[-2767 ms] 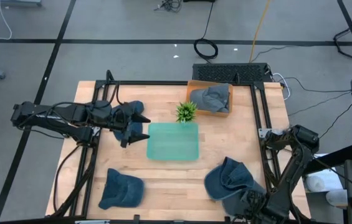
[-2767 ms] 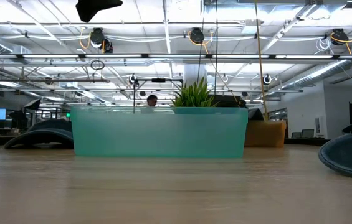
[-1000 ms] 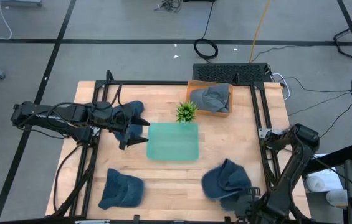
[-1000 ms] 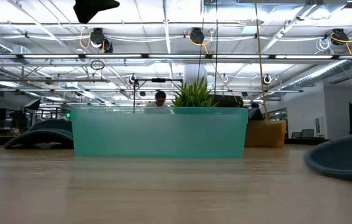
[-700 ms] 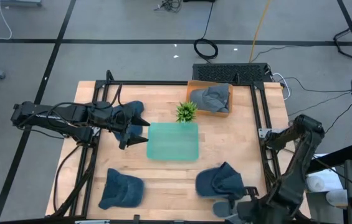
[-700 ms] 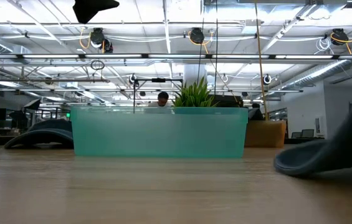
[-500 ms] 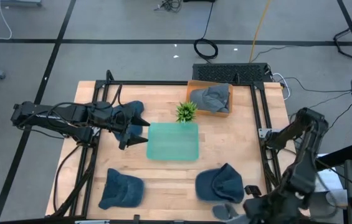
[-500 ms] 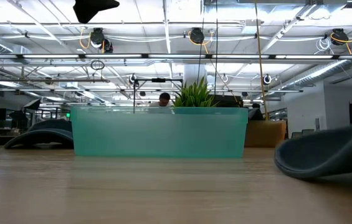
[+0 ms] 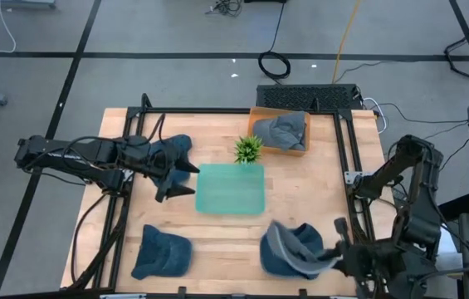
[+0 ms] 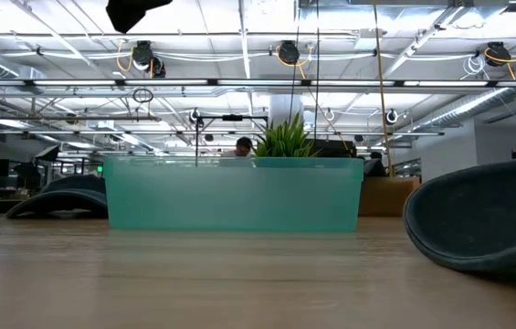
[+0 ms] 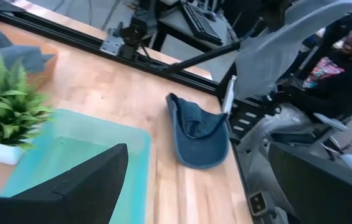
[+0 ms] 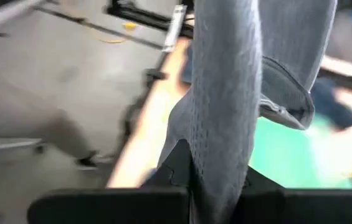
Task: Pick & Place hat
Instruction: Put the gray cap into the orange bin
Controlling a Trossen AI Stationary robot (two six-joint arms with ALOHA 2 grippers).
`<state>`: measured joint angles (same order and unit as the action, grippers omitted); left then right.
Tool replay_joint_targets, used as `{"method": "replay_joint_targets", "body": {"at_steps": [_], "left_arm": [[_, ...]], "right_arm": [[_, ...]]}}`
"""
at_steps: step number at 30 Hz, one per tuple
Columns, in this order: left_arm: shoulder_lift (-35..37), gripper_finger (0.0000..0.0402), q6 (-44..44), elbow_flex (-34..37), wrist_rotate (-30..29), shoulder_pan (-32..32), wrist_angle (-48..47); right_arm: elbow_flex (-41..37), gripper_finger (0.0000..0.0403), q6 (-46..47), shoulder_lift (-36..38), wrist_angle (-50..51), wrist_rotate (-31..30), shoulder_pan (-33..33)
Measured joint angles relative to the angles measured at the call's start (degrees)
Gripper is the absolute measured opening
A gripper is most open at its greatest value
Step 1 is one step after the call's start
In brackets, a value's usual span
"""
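Butcher-block table (image 9: pixel 217 228), grey hat lifted at five o'clock.
Left gripper (image 9: pixel 186 174) hovered wide open at nine o'clock; the right gripper (image 12: pixel 218 167) pinched the grey hat (image 9: pixel 294 247) over a blue hat (image 11: pixel 199 129). Best to raise it clear before swinging toward the teal tray (image 9: pixel 231 188).

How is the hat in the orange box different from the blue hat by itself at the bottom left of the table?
The hat in the orange box is grey; the bottom-left hat is blue. The grey one sits crumpled inside the orange box at the table's far side, beside the little plant, while the blue one lies straight on the wooden table near the front edge. Both are soft caps, and neither is touched by a gripper.
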<state>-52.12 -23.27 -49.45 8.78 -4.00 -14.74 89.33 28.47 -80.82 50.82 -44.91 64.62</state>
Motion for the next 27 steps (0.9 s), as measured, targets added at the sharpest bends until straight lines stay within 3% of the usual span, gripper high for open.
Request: {"method": "replay_joint_targets", "body": {"at_steps": [4,9,13,19,27], "left_arm": [[0.0,0.0395,0.2,0.0,-1.3,0.0,0.0],[0.0,0.0395,0.5,0.0,-3.8,0.0,0.0],[0.0,0.0395,0.6,0.0,-4.4,0.0,0.0],[0.0,0.0395,0.6,0.0,-5.9,0.0,0.0],[0.0,0.0395,1.8,0.0,-6.0,0.0,-0.1]], "right_arm": [[-3.3,0.0010,-2.8,-0.1,-0.7,-6.1,-0.3],[-10.1,0.0010,-3.4,-0.1,-4.8,-18.1,-1.3],[-15.8,0.0010,-5.0,-0.1,-12.1,-26.2,-3.1],[-26.6,0.0010,-19.8,-0.1,-33.1,-37.7,-5.6],[-40.7,0.0010,-40.9,-0.1,-64.8,-38.2,-11.0]]}}
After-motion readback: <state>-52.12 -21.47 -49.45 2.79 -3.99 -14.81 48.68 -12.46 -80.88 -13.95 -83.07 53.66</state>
